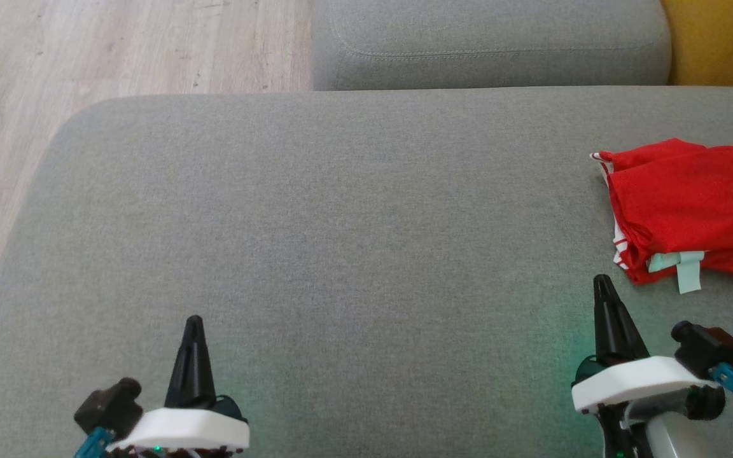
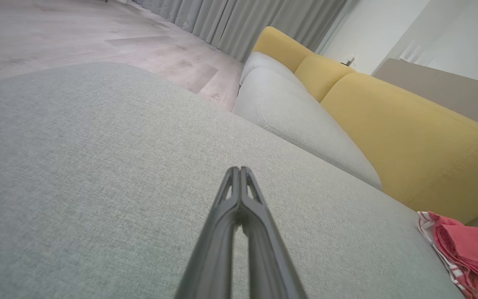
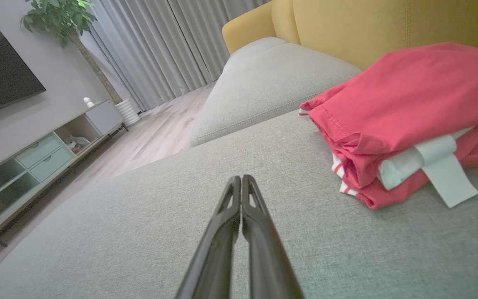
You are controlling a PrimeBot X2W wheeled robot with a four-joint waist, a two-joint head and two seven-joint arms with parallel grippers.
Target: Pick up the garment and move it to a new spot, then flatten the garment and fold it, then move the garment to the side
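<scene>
Head view: left end effector (image 1: 193, 320), right end effector (image 1: 602, 280) clenched empty; red garment (image 1: 691, 203) nearby.

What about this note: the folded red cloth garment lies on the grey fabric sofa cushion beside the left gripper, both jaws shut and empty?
One error: the head view shows the folded red cloth garment beside the right gripper, far from the left gripper. It does lie on the grey fabric sofa cushion, both jaws shut and empty.
</scene>
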